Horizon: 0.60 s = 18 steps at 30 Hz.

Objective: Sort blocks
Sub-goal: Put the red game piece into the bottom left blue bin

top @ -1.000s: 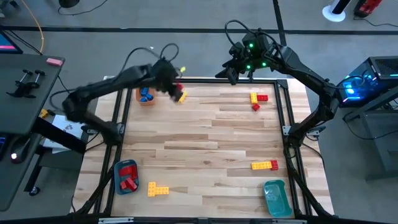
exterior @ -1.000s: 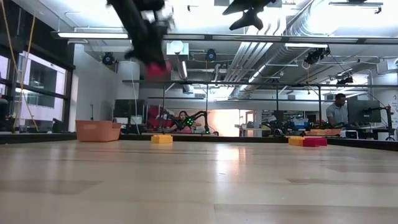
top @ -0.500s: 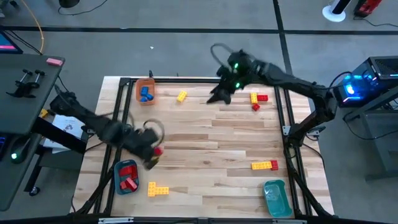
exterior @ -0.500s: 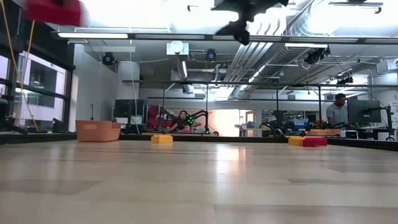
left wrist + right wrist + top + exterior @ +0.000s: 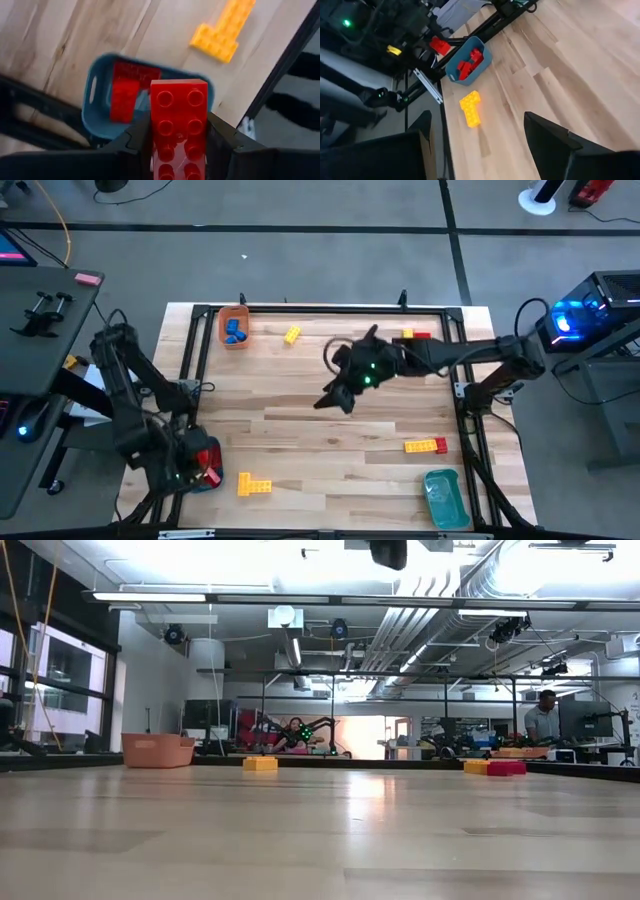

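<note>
My left gripper [image 5: 205, 473] is at the table's near left corner, shut on a red brick [image 5: 179, 120] above a teal tray [image 5: 195, 450] that holds several red bricks [image 5: 125, 90]. My right gripper [image 5: 335, 395] hangs open and empty over the middle of the table; its fingers are out of the low view [image 5: 388, 552]. A yellow L-shaped piece [image 5: 254, 485] lies flat beside the teal tray. A yellow-and-red row [image 5: 425, 445] lies near the right edge. A yellow brick [image 5: 291, 334] lies at the far side. My left gripper pinches the red brick by its two long sides [image 5: 156, 137] between its two fingers [image 5: 220, 142]. The fingers come from above and lie along the brick, whose studded face shows and whose free end sticks out past the fingertips. The brick is lifted clear, over the teal tray's rim.
An orange tray [image 5: 235, 328] with blue bricks stands at the far left corner. A second teal tray [image 5: 443, 495] stands at the near right. Yellow and red bricks [image 5: 415, 335] lie at the far right, partly behind my right arm. A black frame [image 5: 470, 410] edges the table.
My left gripper has swung from beside the orange tray at the far left toward the near edge, carrying the red brick, and now stands over the teal tray. My right gripper has come from the far edge toward the middle of the table.
</note>
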Tool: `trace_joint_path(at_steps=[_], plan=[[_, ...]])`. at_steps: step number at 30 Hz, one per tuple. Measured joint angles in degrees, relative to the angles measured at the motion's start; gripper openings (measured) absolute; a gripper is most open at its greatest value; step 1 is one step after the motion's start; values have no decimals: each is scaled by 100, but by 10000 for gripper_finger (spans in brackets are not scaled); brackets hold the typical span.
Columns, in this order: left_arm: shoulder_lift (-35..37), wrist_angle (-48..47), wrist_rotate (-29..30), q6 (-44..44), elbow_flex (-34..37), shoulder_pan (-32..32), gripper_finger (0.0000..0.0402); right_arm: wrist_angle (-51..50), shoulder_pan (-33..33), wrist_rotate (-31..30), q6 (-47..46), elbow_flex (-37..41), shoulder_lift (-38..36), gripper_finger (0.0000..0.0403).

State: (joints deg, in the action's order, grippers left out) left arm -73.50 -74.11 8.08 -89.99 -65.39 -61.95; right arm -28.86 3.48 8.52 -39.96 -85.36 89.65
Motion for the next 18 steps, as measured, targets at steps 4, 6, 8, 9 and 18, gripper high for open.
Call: trace_joint_path(at_steps=[4, 6, 8, 9, 18], plan=[[-217, -23, -196, -43, 0, -198, 137, -2, 458, -514, -432, 0, -4, 189], [-314, -21, -237, -47, 0, -240, 169, 0, 632, -668, -579, 0, -4, 189], [-376, -23, -307, 47, 0, -240, 200, 0, 774, -707, -673, 0, -4, 189], [-391, -23, -309, 108, 0, -226, 214, 0, 831, -709, -720, 0, -4, 189], [-175, 271, 1120, 331, -2, 227, 266, 2, 1293, -1186, -982, -4, -313, 189]])
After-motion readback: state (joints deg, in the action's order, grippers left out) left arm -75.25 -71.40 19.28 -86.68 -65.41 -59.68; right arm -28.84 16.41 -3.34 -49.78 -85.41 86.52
